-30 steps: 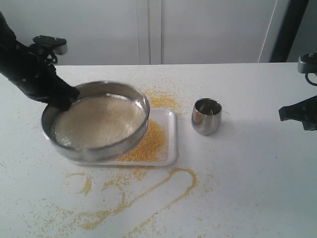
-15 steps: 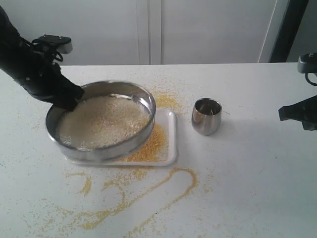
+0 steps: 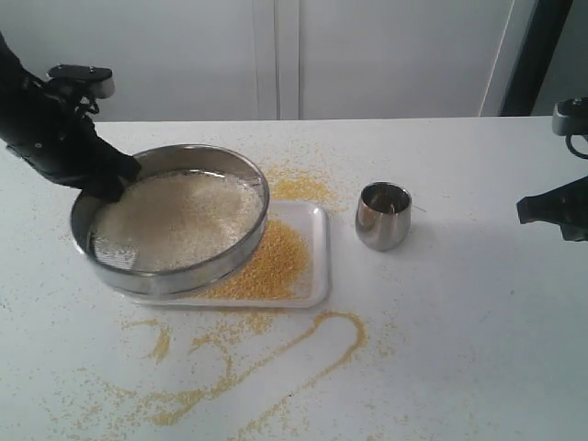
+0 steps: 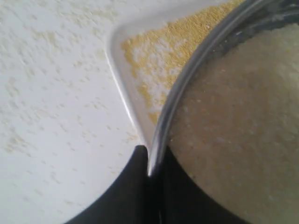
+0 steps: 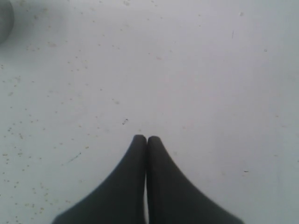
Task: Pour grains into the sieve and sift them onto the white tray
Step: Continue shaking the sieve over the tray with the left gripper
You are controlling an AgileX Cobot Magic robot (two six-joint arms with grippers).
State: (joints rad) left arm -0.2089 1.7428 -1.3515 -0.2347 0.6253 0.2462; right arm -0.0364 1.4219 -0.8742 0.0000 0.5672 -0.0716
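The sieve point(image 3: 241, 248) is a wide steel ring held above the white tray point(image 3: 317, 276), tilted, its mesh covered by pale off-white grains point(image 3: 175, 220). My left gripper point(image 3: 112, 184) is shut on the sieve's far-left rim point(image 4: 187, 79), one finger outside the wall and one inside. Yellow granules point(image 3: 266, 266) lie heaped on the tray under and beside the sieve, seen in the left wrist view as a yellow layer point(image 4: 163, 60). My right gripper point(image 5: 146, 138) is shut and empty, hovering over bare table at the right edge point(image 3: 556, 209).
A small shiny steel cup point(image 3: 383, 216) stands upright right of the tray. Yellow granules are spilled in curved trails point(image 3: 276, 358) on the white table in front of the tray, and more lie scattered behind it point(image 3: 299, 186).
The sieve has shifted left and back after swinging right half a second ago, and tilts differently. More yellow granules show on the tray. The right arm has not moved.
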